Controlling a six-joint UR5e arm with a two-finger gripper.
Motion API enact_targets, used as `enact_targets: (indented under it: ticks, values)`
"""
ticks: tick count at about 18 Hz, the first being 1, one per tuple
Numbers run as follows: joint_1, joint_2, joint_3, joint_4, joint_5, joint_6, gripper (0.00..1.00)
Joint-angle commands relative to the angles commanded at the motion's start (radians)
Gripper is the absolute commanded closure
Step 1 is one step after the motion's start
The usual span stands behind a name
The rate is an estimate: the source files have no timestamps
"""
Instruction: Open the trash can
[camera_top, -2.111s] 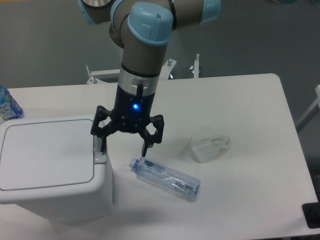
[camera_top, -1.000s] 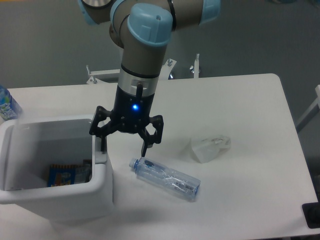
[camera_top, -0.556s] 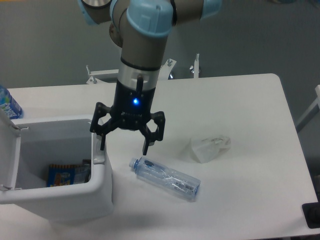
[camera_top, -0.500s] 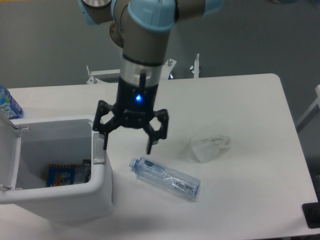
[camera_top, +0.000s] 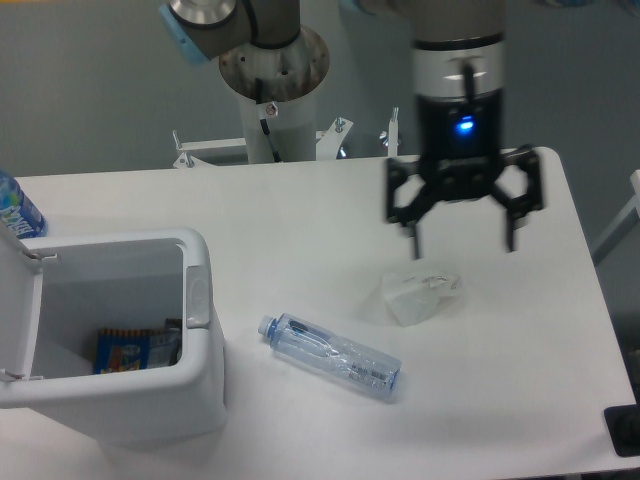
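Note:
The white trash can (camera_top: 205, 390) stands at the table's front left with its lid (camera_top: 18, 305) swung up on the left side. Its inside shows, with a blue and orange wrapper (camera_top: 125, 348) at the bottom. The grey push-button strip (camera_top: 198, 296) is on the right rim. My gripper (camera_top: 462, 243) is open and empty, up in the air far to the right of the can, above a crumpled white bag (camera_top: 419, 293).
A clear plastic bottle (camera_top: 332, 356) lies on the table right of the can. A blue-labelled bottle (camera_top: 15, 211) stands at the far left edge. The arm's base (camera_top: 273, 75) rises behind the table. A dark object (camera_top: 623, 430) sits at the front right corner.
The lid went from shut to fully open. My gripper lifted off the can's button strip and moved far to the right, above the white bag.

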Motion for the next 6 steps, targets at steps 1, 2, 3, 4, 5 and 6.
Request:
enact_targets:
  ticks: [1, 2, 3, 4, 5, 6]
  values:
    - [0.028, 0.002, -0.009, -0.006, 0.003, 0.078, 0.0]
    - [0.048, 0.002, -0.012, -0.014, 0.003, 0.152, 0.0]
    - [0.066, 0.002, -0.018, -0.024, 0.006, 0.22, 0.0]
    - [0.088, 0.005, -0.034, -0.034, 0.014, 0.286, 0.0]
    - [0.103, 0.015, -0.051, -0.034, 0.025, 0.341, 0.0]
    - [0.121, 0.017, -0.061, -0.035, 0.029, 0.379, 0.0]
